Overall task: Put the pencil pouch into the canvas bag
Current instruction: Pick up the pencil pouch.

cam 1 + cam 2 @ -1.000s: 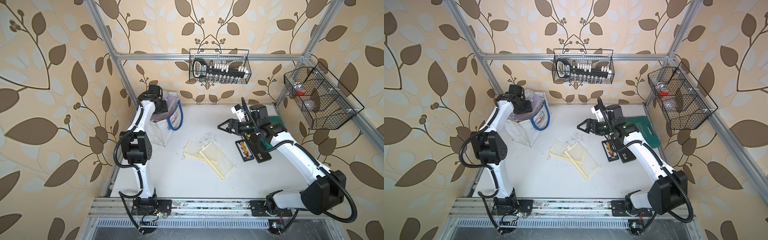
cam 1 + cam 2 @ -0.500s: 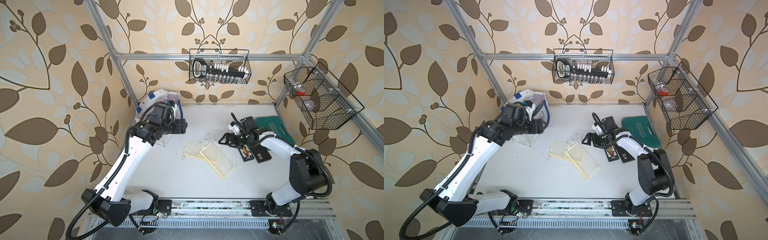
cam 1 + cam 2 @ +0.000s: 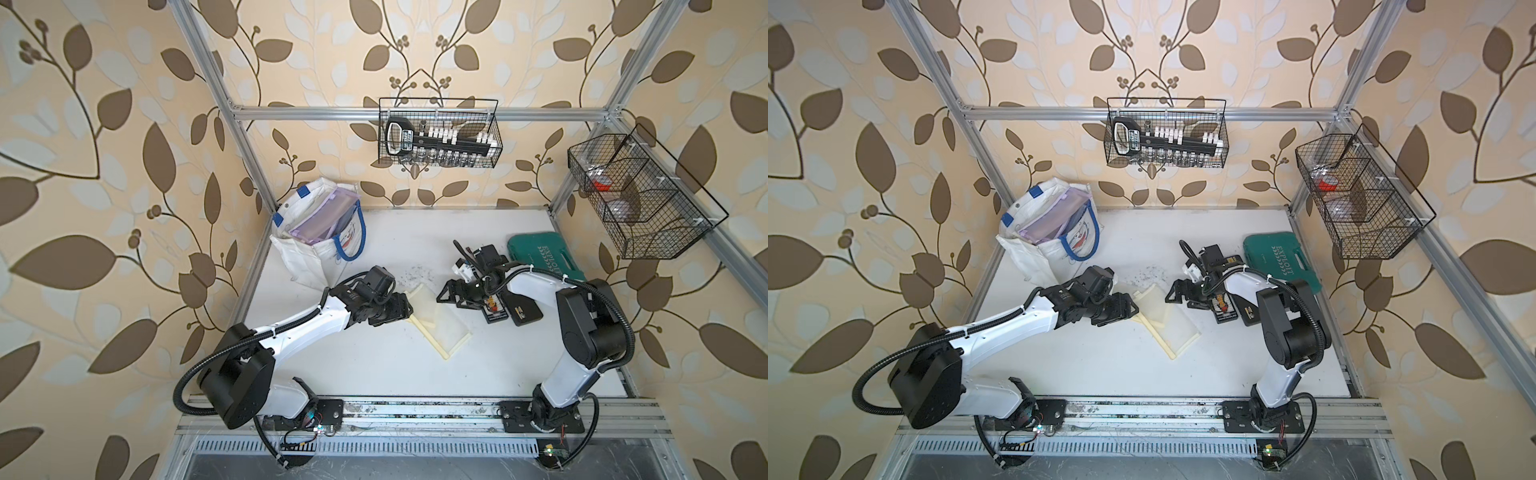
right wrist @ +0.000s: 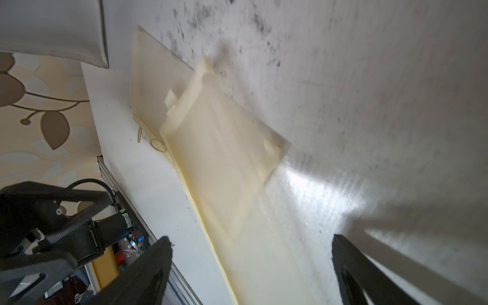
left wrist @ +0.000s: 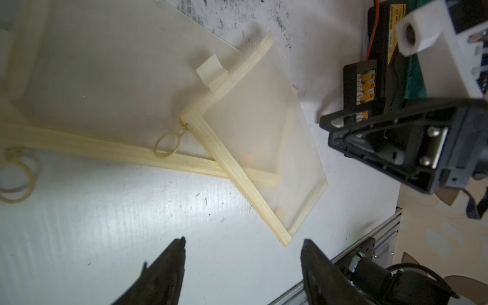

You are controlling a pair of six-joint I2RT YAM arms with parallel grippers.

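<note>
The canvas bag (image 3: pixel 305 249) (image 3: pixel 1034 249) stands open at the back left, white with blue handles, a lilac pouch (image 3: pixel 324 220) upright inside it. Two cream translucent pencil pouches lie overlapped mid-table: one (image 3: pixel 442 332) (image 3: pixel 1173 330) (image 5: pixel 258 132) (image 4: pixel 219 158) rests on the other (image 5: pixel 105 79). My left gripper (image 3: pixel 409 309) (image 3: pixel 1134 309) (image 5: pixel 243 240) hangs open at the pouches' left edge, nothing between its fingers. Just to their right, my right gripper (image 3: pixel 442 297) (image 3: pixel 1170 296) (image 4: pixel 250 237) is open too, low over the table, its jaws astride a pouch edge without touching.
A teal tool case (image 3: pixel 544 257) lies at the back right, with black packages (image 3: pixel 513 313) in front of it beside the right arm. Wire baskets hang on the back wall (image 3: pixel 440 133) and the right frame (image 3: pixel 636 199). A metal rail (image 3: pixel 415 409) runs along the front.
My left arm has left the bag's mouth and swung down to the pouches at mid-table. My right gripper has dropped lower and nearer the pouches. The bag now stands free.
</note>
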